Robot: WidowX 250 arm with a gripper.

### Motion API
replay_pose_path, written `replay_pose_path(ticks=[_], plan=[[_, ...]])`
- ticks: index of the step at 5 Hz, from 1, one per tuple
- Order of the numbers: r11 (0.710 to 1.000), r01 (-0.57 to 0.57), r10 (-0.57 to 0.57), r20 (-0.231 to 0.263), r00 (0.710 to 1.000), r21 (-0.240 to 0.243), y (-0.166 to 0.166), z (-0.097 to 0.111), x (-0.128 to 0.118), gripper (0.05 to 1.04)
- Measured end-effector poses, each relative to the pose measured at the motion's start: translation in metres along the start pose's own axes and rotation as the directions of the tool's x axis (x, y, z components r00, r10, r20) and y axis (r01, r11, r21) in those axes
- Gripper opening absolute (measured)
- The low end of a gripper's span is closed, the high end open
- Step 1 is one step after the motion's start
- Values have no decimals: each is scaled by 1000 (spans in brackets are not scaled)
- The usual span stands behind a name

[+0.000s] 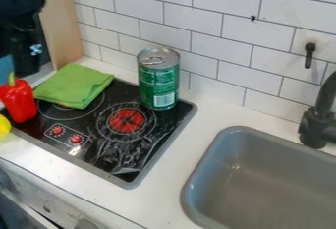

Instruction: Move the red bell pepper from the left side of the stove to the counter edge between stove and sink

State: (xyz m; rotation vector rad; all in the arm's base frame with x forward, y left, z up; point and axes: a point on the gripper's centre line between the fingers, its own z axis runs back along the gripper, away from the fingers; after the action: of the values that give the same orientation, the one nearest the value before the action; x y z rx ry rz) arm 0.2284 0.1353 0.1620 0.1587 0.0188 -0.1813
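The black gripper (23,36) hangs at the upper left, beside the wooden panel and above the back left of the counter. Nearest below it are a red pepper (18,100) with a green stem, upright at the stove's left side, and a folded green cloth (73,85) lying over the stove's back left part. A green can (158,79) with a silver top stands upright at the back right corner of the black stove top (108,147). A yellow rounded object (3,126) is cut off by the left edge.
To the right, a grey sink (263,184) is set into the white counter (174,174), with a dark faucet (318,120) behind it. A white tiled wall (197,26) with a small black hook (309,56) runs along the back. A wooden panel (62,21) stands at the upper left.
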Motion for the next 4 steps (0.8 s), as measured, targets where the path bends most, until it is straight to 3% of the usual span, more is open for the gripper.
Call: replay_pose_path(ticks=[2, 4], plan=[[998, -67, 67, -10, 998, -1, 43, -22, 9, 1001], [997, -70, 69, -39, 997, -40, 63, -46, 31, 1001]])
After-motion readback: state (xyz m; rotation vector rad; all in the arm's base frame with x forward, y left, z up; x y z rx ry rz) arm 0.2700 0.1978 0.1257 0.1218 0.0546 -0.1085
